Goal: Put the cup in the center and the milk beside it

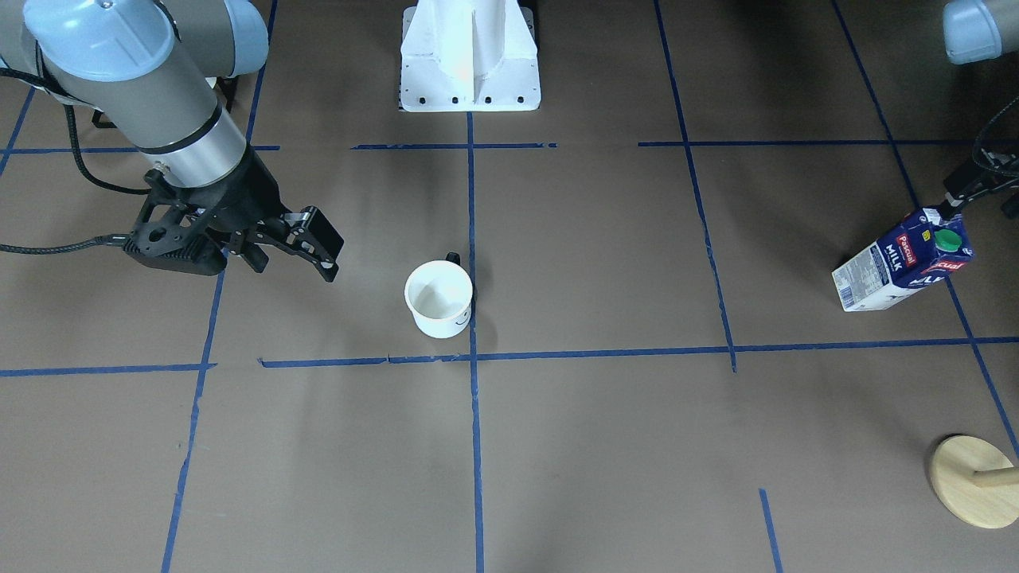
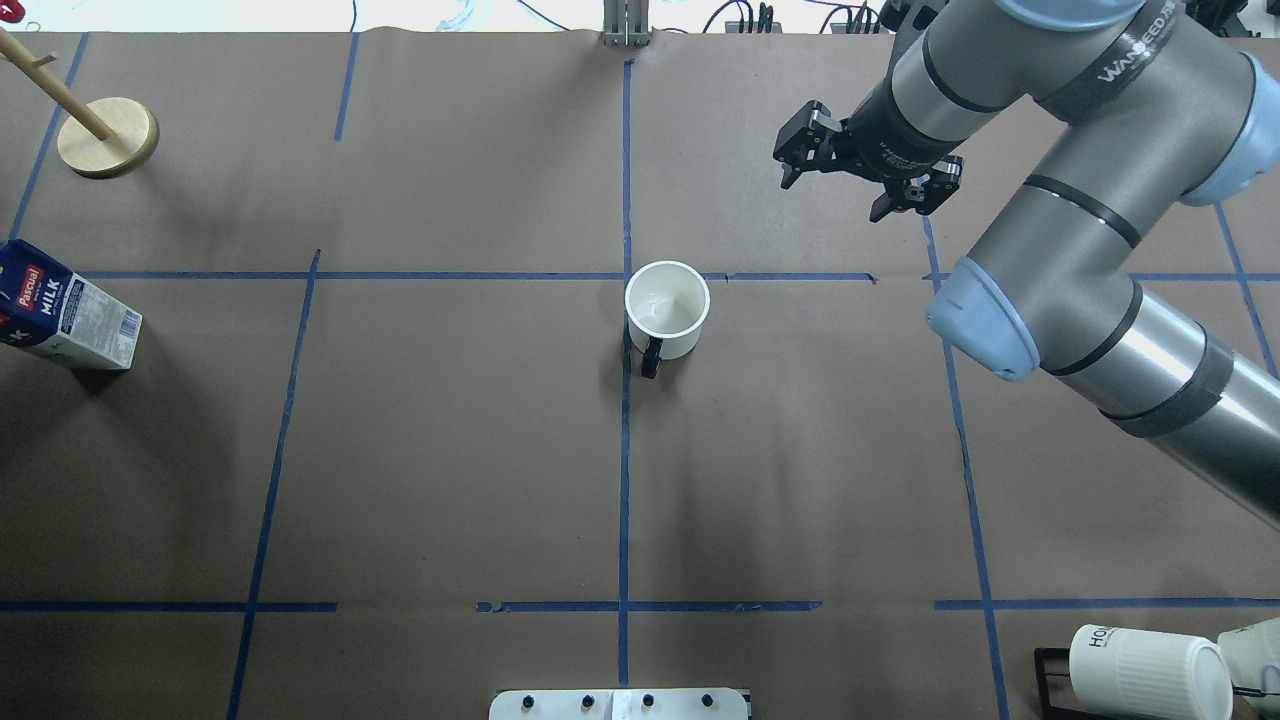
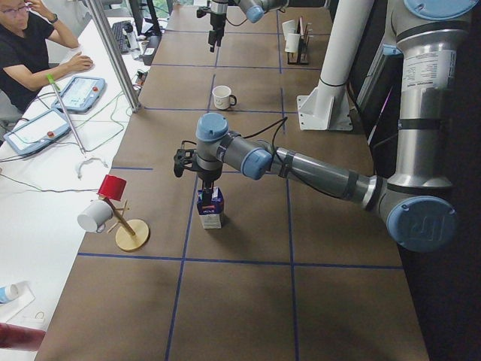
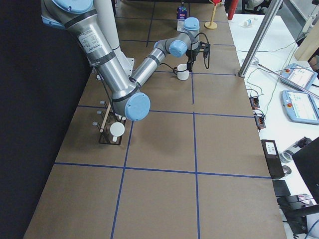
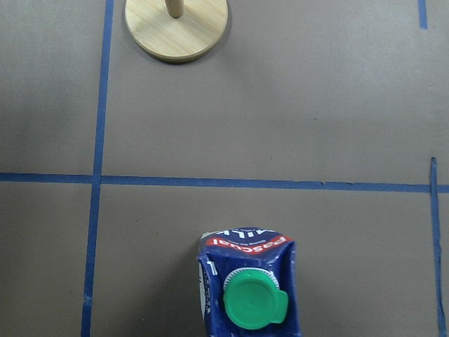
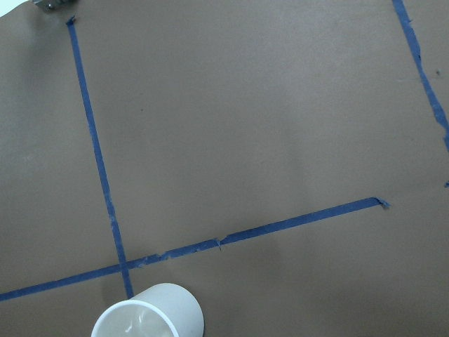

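Right gripper [image 2: 832, 195] hovers past the cup, jaws spread wide and holding nothing. Left gripper [image 3: 203, 180] hangs just above the upright milk [image 1: 903, 263], far left; its jaws are wide open. Cup [image 2: 667, 310] stands upright, just beside the center [image 2: 626, 276].

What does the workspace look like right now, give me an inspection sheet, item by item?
Surface: brown paper table with blue tape grid.
Job's things: white mug with black handle upright beside the central tape crossing; blue-and-white milk carton with green cap upright, far on the robot's left.
Clutter: wooden peg stand; ribbed white mug on a black rack.
Pincers: right pincer open, empty, clear of the mug; left pincer above the carton, open.
Cables: black cable along right wrist.
Surroundings: seated operator at a white side desk.
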Action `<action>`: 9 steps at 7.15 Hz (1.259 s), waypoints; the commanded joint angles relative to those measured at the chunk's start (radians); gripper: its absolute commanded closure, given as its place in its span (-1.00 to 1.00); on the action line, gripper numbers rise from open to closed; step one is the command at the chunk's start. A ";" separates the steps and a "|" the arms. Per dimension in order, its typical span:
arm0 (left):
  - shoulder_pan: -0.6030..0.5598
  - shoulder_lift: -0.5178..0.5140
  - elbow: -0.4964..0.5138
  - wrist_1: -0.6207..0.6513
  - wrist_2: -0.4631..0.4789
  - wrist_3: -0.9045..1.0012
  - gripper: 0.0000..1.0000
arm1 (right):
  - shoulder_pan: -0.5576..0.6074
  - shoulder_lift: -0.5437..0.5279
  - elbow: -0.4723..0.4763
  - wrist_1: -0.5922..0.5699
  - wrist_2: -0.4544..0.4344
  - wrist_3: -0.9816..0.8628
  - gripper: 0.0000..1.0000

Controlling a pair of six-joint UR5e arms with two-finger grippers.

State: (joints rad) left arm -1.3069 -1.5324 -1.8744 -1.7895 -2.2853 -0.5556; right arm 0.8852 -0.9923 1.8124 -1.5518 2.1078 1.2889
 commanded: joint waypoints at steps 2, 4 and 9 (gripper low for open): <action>0.066 0.001 0.029 -0.071 0.047 -0.064 -1.00 | 0.018 -0.029 0.027 -0.001 0.003 -0.014 -1.00; 0.077 -0.002 0.043 -0.073 0.053 -0.066 -1.00 | 0.046 -0.066 0.068 -0.002 0.003 -0.039 -1.00; 0.086 -0.083 0.164 -0.073 0.044 -0.084 -0.80 | 0.055 -0.094 0.090 -0.002 0.003 -0.056 -1.00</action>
State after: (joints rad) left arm -1.2216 -1.5985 -1.7268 -1.8634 -2.2377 -0.6257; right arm 0.9373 -1.0853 1.9005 -1.5539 2.1107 1.2347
